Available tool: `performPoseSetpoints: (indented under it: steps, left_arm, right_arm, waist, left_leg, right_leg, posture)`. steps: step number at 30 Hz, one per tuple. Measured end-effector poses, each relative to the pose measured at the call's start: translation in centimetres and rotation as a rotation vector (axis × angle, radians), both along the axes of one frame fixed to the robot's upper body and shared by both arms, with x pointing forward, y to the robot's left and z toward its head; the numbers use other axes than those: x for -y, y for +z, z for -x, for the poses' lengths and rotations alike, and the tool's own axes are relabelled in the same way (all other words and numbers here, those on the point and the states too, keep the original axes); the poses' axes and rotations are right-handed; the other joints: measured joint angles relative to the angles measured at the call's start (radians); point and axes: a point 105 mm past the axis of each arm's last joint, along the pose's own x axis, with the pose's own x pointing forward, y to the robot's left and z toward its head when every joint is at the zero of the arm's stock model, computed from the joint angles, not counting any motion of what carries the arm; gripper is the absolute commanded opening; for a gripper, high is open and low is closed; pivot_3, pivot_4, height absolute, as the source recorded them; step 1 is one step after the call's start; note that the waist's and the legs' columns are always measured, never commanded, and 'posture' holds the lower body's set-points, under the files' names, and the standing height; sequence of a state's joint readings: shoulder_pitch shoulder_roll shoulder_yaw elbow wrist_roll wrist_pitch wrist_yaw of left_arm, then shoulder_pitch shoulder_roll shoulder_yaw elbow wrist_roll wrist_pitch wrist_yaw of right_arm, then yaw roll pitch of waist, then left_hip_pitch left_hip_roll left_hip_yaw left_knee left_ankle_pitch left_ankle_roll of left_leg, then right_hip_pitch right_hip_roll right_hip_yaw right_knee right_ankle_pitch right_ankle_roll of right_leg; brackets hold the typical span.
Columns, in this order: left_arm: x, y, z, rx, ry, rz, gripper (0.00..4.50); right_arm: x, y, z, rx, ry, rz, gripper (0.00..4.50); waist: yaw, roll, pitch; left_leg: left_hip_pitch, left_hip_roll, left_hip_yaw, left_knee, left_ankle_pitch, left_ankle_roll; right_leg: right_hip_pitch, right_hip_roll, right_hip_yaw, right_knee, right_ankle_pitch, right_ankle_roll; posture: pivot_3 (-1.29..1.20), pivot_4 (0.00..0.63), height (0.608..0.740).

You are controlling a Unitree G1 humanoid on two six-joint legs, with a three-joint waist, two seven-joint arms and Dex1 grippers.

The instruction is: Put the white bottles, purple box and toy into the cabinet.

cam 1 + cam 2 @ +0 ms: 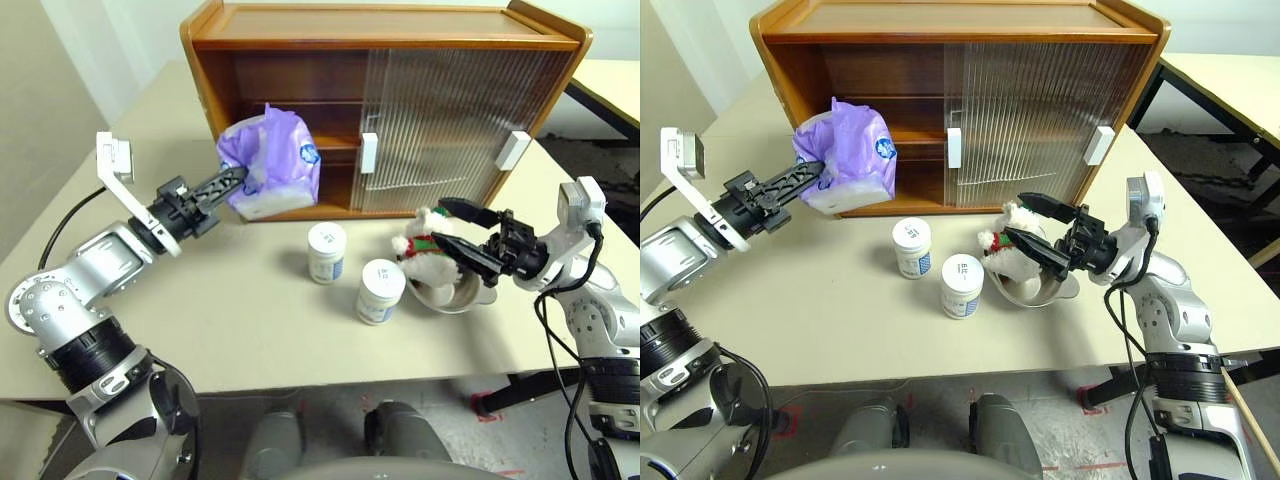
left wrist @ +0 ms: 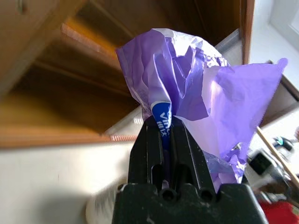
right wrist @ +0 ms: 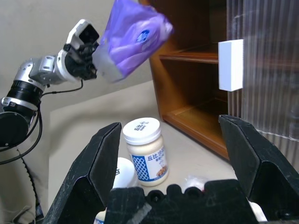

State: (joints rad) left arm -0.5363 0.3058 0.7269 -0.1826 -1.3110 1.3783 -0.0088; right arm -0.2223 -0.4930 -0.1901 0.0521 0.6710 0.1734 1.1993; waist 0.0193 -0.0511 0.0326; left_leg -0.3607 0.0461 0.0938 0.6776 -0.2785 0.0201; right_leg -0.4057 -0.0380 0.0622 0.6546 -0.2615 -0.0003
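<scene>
Left claw [image 1: 232,180] is clamping shut on a fold of the purple box's [image 1: 275,160] wrapper, carrying the pack clear of the worktop [image 1: 250,310] in front of the cabinet's [image 1: 385,110] open left side. The pack is hanging from a thin pinch of film at one end, so it is looking liable to swing or slip; judging by this, the step in hand is carrying it in onto a shelf. To do it well: be keeping the claw level, feeding the pack through the open bay left of the ribbed sliding door [image 1: 440,125], clearing the shelf edge and the cabinet's side wall, and setting it down fully on the shelf before letting go. Right claw [image 1: 450,228] is standing with fingers wide apart, holding nothing, hovering just beside the toy [image 1: 425,250], which is lying at the rim of a steel bowl [image 1: 455,295] near the closed door. The two white bottles [image 1: 327,252] are standing upright on the worktop, close together, between the two arms and in front of the cabinet, not yet stowed.
</scene>
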Motion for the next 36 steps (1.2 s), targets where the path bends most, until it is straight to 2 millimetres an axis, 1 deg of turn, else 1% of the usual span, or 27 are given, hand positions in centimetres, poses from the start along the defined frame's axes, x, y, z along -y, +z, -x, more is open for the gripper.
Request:
performPoseSetpoints:
  steps: [4, 6, 11, 13, 17, 20, 22, 25, 28, 31, 34, 36]
  left_arm:
    - [2.3, 1.5, -2.0, 0.02, 0.051, 0.033, 0.03]
    - [3.1, 2.1, -2.7, 0.026, 0.082, 0.034, 0.03]
    - [4.6, 2.4, -3.9, 0.0, 0.165, 0.082, 0.03]
    - [4.8, 2.8, -4.4, 0.004, 0.207, 0.103, 0.03]
    - [4.6, 4.2, -5.8, 0.041, 0.303, 0.144, 0.03]
    - [5.0, 4.2, -6.8, 0.029, 0.336, 0.17, 0.03]
    - [5.2, 3.9, -7.5, 0.012, 0.357, 0.179, 0.03]
    - [5.1, 3.6, -8.1, -0.002, 0.386, 0.186, 0.95]
    - [5.1, 3.5, -8.5, -0.013, 0.391, 0.19, 2.09]
    - [5.2, 3.7, -8.5, -0.009, 0.383, 0.193, 3.39]
    - [5.6, 3.7, -8.3, -0.017, 0.358, 0.191, 4.47]
    - [5.7, 3.6, -7.6, -0.009, 0.337, 0.175, 4.47]
  right_arm:
    - [0.2, 0.2, 0.0, 0.005, -0.008, -0.001, 4.5]
    - [0.3, 0.2, 0.0, 0.005, -0.009, -0.002, 4.5]
    - [0.3, -0.1, 0.3, -0.004, -0.014, -0.001, 4.5]
    - [0.3, -0.3, 0.3, -0.009, -0.019, -0.003, 4.5]
    - [0.4, -0.5, 0.4, -0.019, -0.027, -0.005, 4.5]
    - [0.2, -0.5, 0.5, -0.015, -0.024, -0.011, 4.5]
    - [0.0, -0.5, 0.5, -0.013, -0.023, -0.016, 4.5]
    - [-0.2, -0.5, 0.6, -0.012, -0.025, -0.021, 4.5]
    - [-0.1, -0.6, 0.6, -0.016, -0.031, -0.019, 4.5]
    - [-0.1, -0.7, 0.7, -0.016, -0.032, -0.017, 4.5]
    - [-0.1, -0.7, 0.7, -0.014, -0.033, -0.015, 4.5]
    - [-0.1, -0.6, 0.7, -0.009, -0.033, -0.011, 4.5]
  waist:
    - [0.009, -0.002, 0.001]
    - [0.017, -0.002, 0.001]
    - [0.025, -0.002, 0.001]
    - [0.028, -0.003, 0.002]
    - [0.028, -0.003, 0.002]
    - [0.028, -0.003, 0.002]
    - [0.027, -0.003, 0.002]
    - [0.025, -0.003, 0.002]
    - [0.027, -0.003, 0.002]
    - [0.026, -0.003, 0.002]
    - [0.026, -0.003, 0.002]
    - [0.022, -0.002, 0.001]
  left_leg:
    - [-0.001, -0.001, -0.001, 0.0, 0.0, 0.0]
    - [-0.001, -0.001, 0.0, 0.0, 0.0, 0.0]
    - [-0.003, -0.001, -0.001, 0.0, -0.001, -0.001]
    - [-0.004, -0.001, -0.001, 0.0, 0.0, -0.001]
    - [-0.006, -0.005, -0.001, 0.001, 0.0, -0.001]
    - [-0.007, -0.006, -0.002, 0.002, 0.0, 0.0]
    - [-0.009, -0.006, -0.002, 0.002, 0.003, 0.005]
    - [-0.01, -0.006, -0.002, 0.002, 0.003, 0.005]
    - [-0.011, -0.006, -0.003, 0.002, 0.003, 0.005]
    - [-0.011, -0.006, -0.003, 0.002, 0.003, 0.005]
    - [-0.011, -0.006, -0.003, 0.002, 0.003, 0.005]
    - [-0.01, -0.005, -0.003, 0.001, 0.003, 0.005]
  right_leg:
    - [0.0, 0.0, 0.0, -0.001, 0.001, 0.001]
    - [0.0, 0.0, 0.001, -0.002, 0.001, 0.001]
    - [0.0, 0.002, 0.001, -0.003, 0.001, 0.001]
    - [-0.001, 0.003, 0.001, -0.003, 0.001, 0.001]
    - [-0.001, 0.003, 0.001, -0.005, 0.001, 0.001]
    - [-0.001, 0.003, 0.001, -0.007, 0.002, 0.002]
    - [-0.001, 0.004, 0.001, -0.009, 0.003, 0.003]
    - [-0.002, 0.004, 0.001, -0.011, 0.004, 0.004]
    - [-0.002, 0.004, 0.0, -0.012, 0.004, 0.004]
    - [-0.002, 0.004, 0.0, -0.012, 0.004, 0.004]
    - [-0.002, 0.004, 0.0, -0.012, 0.004, 0.004]
    - [-0.002, 0.004, 0.0, -0.011, 0.004, 0.004]
  posture:
    - [0.13, 0.0, 0.74]
    - [0.13, 0.0, 0.74]
    - [0.13, 0.0, 0.74]
    - [0.12, 0.0, 0.74]
    - [0.12, 0.0, 0.74]
    - [0.11, 0.0, 0.74]
    - [0.11, 0.0, 0.74]
    - [0.1, 0.0, 0.74]
    - [0.09, 0.0, 0.74]
    - [0.09, 0.0, 0.74]
    - [0.09, 0.0, 0.74]
    - [0.1, 0.0, 0.74]
